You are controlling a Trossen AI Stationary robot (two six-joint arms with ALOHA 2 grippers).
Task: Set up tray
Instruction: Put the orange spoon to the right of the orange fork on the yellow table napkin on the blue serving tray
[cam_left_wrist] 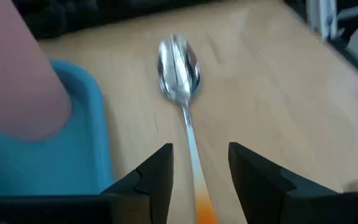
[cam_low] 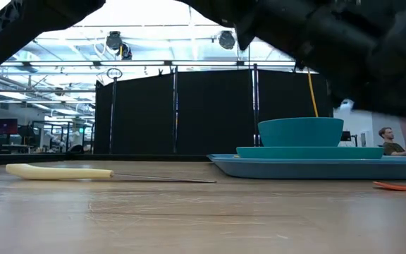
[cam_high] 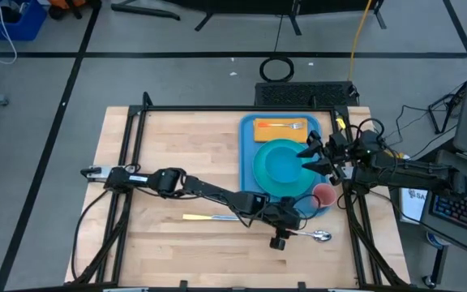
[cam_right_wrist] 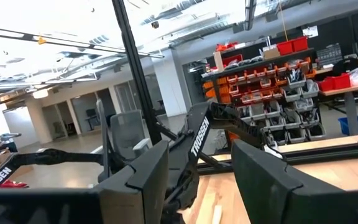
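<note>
- Blue tray [cam_high: 247,154] on the right half of the wooden table [cam_high: 177,162], long side running front to back; low view shows its rim flat on the wood.
- On the tray: yellow-orange napkin [cam_high: 280,130] at the far end with an orange-handled fork [cam_high: 282,125] on top; turquoise plate [cam_high: 284,165] in the middle, carrying a teal bowl [cam_low: 300,131]; pink cup [cam_high: 325,195] at the near right corner.
- Left gripper [cam_left_wrist: 199,171] low over the table just off the tray's near right corner; fingers [cam_left_wrist: 157,177] spread apart, straddling the orange-tipped handle of a metal spoon [cam_left_wrist: 179,62]; nothing grasped; spoon flat on the wood beside the tray's edge.
- Cream-handled knife [cam_high: 209,217] on bare table to the left of the left gripper, blade tip close to the tray's near left corner.
- Right gripper [cam_right_wrist: 197,180] raised over the tray's right edge near the plate; fingers parted, empty, aimed out toward the room.
</note>
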